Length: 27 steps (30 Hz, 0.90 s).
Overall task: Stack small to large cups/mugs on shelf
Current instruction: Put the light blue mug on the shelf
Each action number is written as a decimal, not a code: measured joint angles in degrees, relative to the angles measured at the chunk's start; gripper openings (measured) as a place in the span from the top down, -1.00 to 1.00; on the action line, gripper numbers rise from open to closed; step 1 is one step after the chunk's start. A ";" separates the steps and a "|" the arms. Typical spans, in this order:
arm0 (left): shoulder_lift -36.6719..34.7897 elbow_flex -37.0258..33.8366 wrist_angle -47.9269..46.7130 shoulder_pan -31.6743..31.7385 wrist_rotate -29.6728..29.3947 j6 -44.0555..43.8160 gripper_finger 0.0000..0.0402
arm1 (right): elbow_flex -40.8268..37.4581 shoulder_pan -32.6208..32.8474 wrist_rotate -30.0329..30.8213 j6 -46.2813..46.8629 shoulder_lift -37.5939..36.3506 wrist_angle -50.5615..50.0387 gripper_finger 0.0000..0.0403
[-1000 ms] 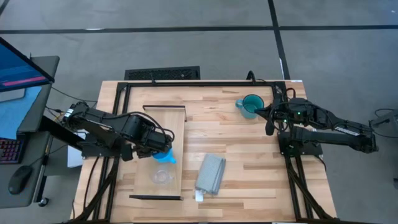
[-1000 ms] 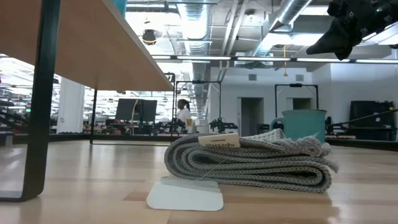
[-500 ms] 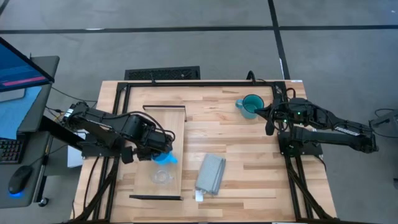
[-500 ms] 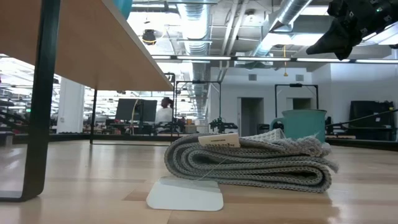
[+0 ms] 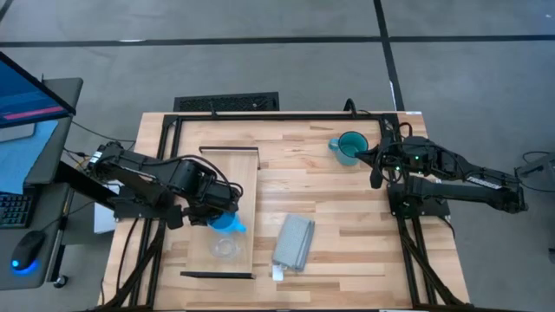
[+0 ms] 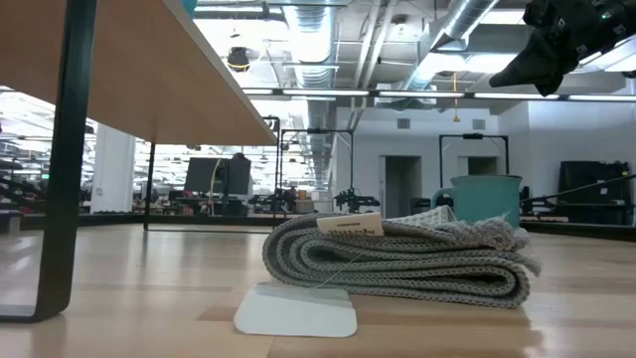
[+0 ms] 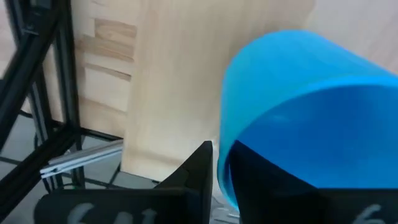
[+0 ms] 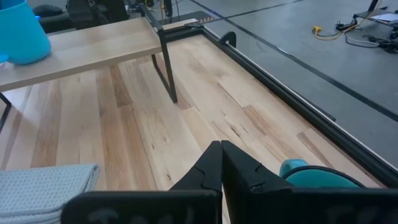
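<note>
My left gripper [image 5: 221,213] hangs over the light wood shelf [image 5: 245,178], shut on the bright blue mug [image 5: 228,224]. The mug fills the right part of the left wrist view [image 7: 298,106], tilted with its mouth toward the camera. The small clear cup [image 5: 225,247] stands on the shelf just near-side of it. The teal mug [image 5: 351,147] stands on the tabletop near the far right. My right gripper [image 5: 374,178] hovers shut beside it, above the table [image 6: 502,78]; the teal rim [image 8: 317,176] shows next to its fingers. My left gripper holds the blue mug by its wall at the rim [image 7: 225,163]. One finger [image 7: 200,167] lies on the outside; the other is inside the mug. The mug is tilted over the shelf; whether its base touches the board cannot be told.
A folded grey cloth [image 5: 294,243] with a white tag [image 6: 295,310] lies on the table right of the shelf. The shelf stands on dark legs [image 6: 62,159]. A black frame [image 5: 286,115] edges the table. Bare wood lies between cloth and teal mug.
My left gripper has carried the blue mug a little way toward the table's near edge, closer to the clear cup. The right arm has kept still.
</note>
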 joint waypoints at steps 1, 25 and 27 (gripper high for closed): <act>0.00 0.00 -0.69 0.00 -0.21 0.00 0.77 | 0.00 0.00 0.00 0.00 0.00 0.00 0.88; 0.26 0.00 0.34 -0.32 -7.40 3.04 0.77 | 0.00 -0.01 0.00 -1.36 -0.02 0.02 0.88; 0.26 0.00 1.08 -0.57 -7.41 4.11 0.77 | 0.00 0.00 -0.01 -1.36 -0.01 0.02 0.88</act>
